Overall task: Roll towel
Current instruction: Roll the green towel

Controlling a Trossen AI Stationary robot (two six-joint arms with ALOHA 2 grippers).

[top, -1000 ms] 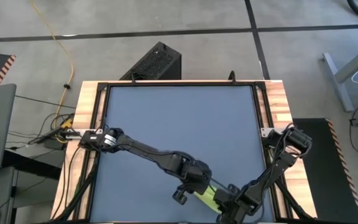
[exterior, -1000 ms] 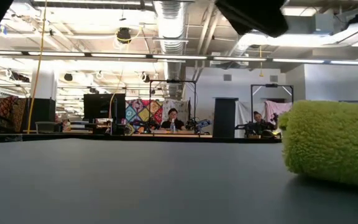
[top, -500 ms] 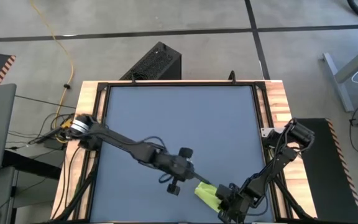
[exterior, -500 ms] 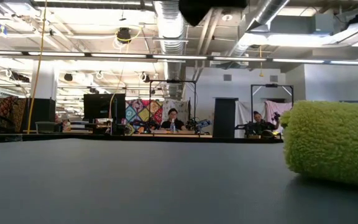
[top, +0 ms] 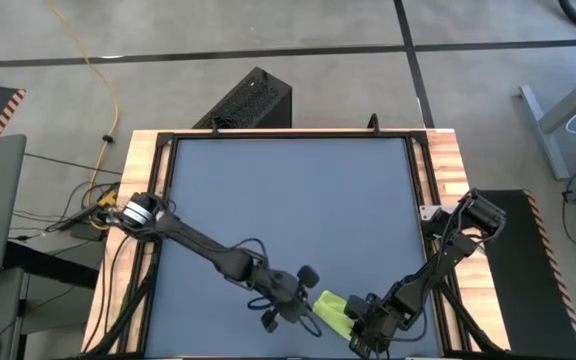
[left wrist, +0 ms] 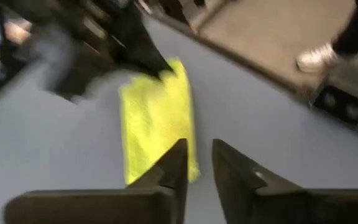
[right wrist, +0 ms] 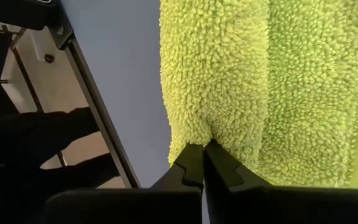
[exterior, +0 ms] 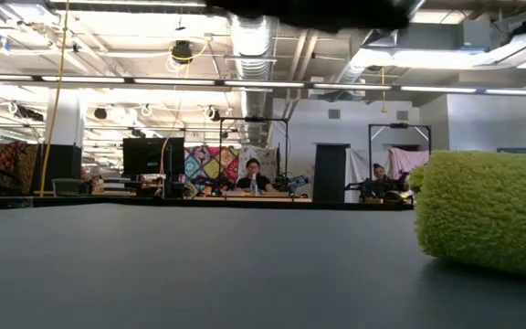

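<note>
The lime yellow-green towel [top: 333, 312] lies as a small roll on the blue-grey table [top: 288, 190], near its near edge and right of centre. Its fuzzy end shows in the low view [exterior: 487, 210]. My right gripper [top: 360, 322] is shut on the towel's right end [right wrist: 247, 74]. My left gripper [top: 306, 305] is just left of the towel. In the left wrist view its fingers [left wrist: 197, 149] stand a narrow gap apart and empty, just short of the towel [left wrist: 157, 118]. My right gripper pinches the towel at the crease [right wrist: 205, 134] between two thick rolled folds, only with its fingertips. The fingers come steeply down from the table's right-near side. The towel rests on the table.
The table's near edge and its wooden frame [top: 448, 200] are close to the towel. The right arm [left wrist: 104, 37] stands behind the towel as seen from my left gripper. A black box [top: 253, 100] stands on the floor beyond the far edge. People sit in the room behind [exterior: 254, 174].
My left gripper has left the towel. It moved only a little toward the table's left and turned, and it now stands beside the towel's left end. The towel has stayed in place, and more of it is uncovered. My right gripper has kept its hold.
</note>
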